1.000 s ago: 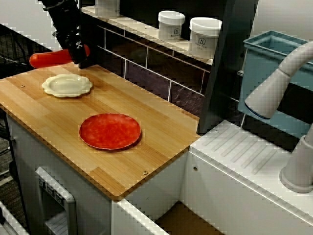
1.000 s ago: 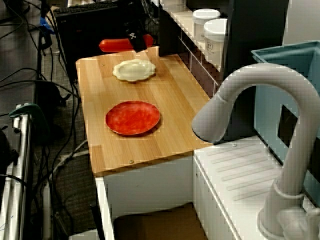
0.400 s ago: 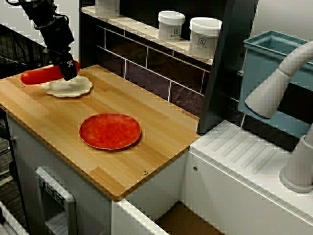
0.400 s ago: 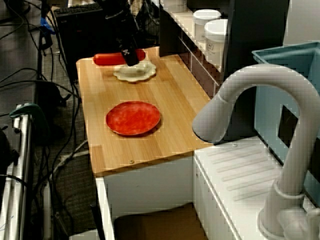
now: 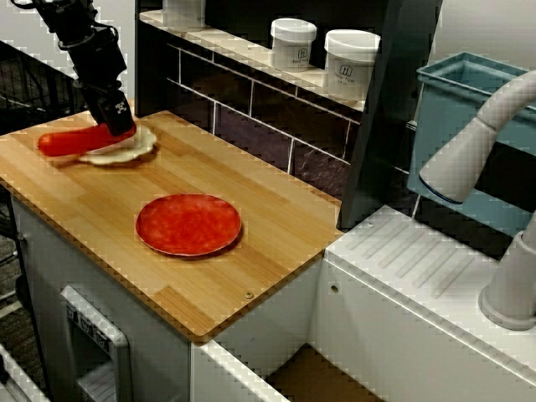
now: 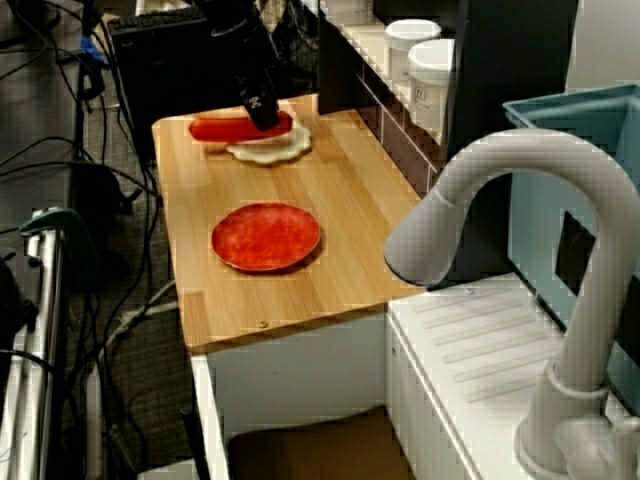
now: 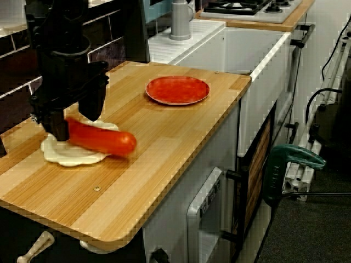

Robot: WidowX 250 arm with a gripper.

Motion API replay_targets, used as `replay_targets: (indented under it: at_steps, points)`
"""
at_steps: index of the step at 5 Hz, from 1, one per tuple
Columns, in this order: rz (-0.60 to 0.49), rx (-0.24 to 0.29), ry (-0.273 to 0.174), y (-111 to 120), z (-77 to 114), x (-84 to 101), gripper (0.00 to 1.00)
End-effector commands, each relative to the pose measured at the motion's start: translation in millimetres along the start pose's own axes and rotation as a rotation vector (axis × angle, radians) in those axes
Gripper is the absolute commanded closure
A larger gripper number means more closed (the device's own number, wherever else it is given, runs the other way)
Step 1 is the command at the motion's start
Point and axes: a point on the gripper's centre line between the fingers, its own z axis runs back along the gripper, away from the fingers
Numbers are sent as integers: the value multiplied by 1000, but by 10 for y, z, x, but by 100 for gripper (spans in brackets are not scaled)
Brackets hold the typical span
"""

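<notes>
The end effector [image 7: 73, 125] points down with its black fingers clamped on one end of a long red sausage-shaped piece [image 7: 105, 141]. The piece lies nearly level, its held end over a cream scalloped plate [image 7: 64, 156] and its free end jutting out past the plate's rim above the bare wood. Whether it rests on the plate or hangs just above it cannot be told. In the view from the front, the plate sits near the far left corner of the wooden table [image 5: 276, 219], close to the dark tiled wall. A flat red plate [image 5: 188, 224] lies well apart from it, nearer the table's middle and front edge. On the shelf above the tiles stand two white jars [image 5: 351, 64]. To the right are a white drainboard [image 5: 419, 268], a grey faucet [image 5: 473, 146] and a blue bin [image 5: 456, 92].
</notes>
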Motion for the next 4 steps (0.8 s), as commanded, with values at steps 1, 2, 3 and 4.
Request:
replay_targets:
  at_steps: [1, 2, 3, 4]
  points:
    - [28, 12, -12, 129, 172, -11, 0]
    - [44, -6, -30, 141, 284, -3, 0]
    - [38, -10, -40, 209, 369, -51, 0]
    - [40, -12, -54, 312, 417, -143, 0]
